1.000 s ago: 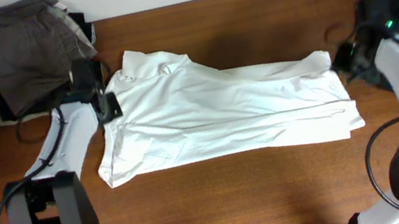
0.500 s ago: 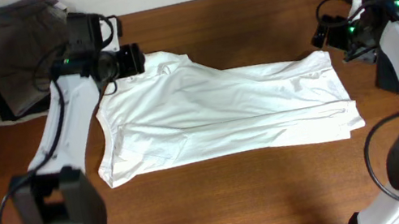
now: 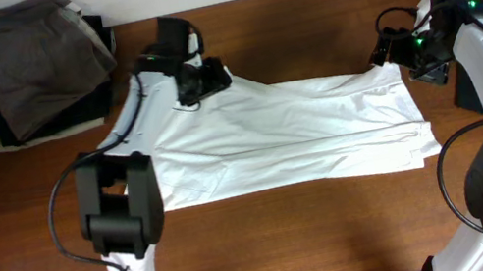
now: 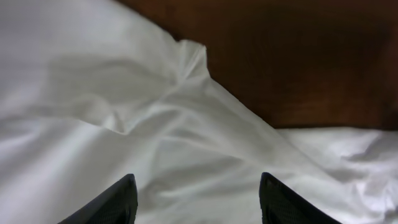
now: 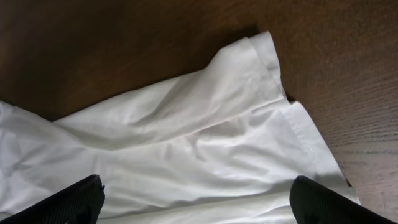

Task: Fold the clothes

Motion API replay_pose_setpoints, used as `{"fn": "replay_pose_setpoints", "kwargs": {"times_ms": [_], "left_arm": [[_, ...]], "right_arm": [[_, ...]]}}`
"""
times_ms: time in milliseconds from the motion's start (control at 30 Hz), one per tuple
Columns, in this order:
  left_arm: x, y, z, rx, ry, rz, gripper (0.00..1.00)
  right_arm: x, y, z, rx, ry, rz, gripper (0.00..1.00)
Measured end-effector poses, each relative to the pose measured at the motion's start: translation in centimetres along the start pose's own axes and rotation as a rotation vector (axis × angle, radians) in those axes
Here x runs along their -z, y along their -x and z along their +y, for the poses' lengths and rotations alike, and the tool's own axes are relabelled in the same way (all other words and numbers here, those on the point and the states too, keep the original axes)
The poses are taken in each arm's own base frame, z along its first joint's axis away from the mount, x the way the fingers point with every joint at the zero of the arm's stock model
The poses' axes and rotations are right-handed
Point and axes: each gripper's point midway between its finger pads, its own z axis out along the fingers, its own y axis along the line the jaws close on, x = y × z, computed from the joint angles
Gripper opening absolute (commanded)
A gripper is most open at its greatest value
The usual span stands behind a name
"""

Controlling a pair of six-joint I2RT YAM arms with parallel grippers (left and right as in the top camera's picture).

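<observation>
Grey, black and beige garments (image 3: 35, 67) sit heaped beyond the upper left corner of the plain white short-sleeved T-shirt (image 3: 281, 133), which lies folded into a long strip on the brown wooden table (image 3: 320, 241). Your left arm stretches across the shirt's left part, and your left gripper (image 3: 209, 76) hangs above its far edge, fingers apart and holding nothing. Your right gripper (image 3: 384, 50) hovers at the shirt's upper right corner, spread wide and empty.

White T-shirt (image 3: 281, 133), thin and soft, folded into one long strip. Lying flat, a bit wrinkly, across the middle of the brown worktop (image 3: 291, 246), stitched edges at one end.
</observation>
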Motion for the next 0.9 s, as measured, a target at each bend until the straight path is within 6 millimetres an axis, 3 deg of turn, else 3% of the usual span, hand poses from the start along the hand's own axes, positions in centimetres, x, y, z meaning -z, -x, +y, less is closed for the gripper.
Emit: {"fn": "replay_pose_setpoints", "kwargs": {"times_ms": [233,500,833,900], "left_arm": [[-1.8,0.9,1.0,0.164,0.058,-0.062,0.53],[-1.3,2.9,3.1,0.241,0.113,-0.142,0.53],[-3.1,2.8,4.5,0.266,0.146,-0.145,0.53],[-3.1,2.9,4.5,0.265,0.144,-0.149,0.46]], "right_arm": [[0.0,-0.8,-0.8,0.011,-0.041,0.031,0.99],[0.0,-0.8,-1.1,0.024,-0.058,0.027,0.99],[0.0,-0.7,-1.2,0.026,-0.065,0.026,0.99],[0.0,-0.7,-1.2,0.027,-0.065,0.026,0.99]]}}
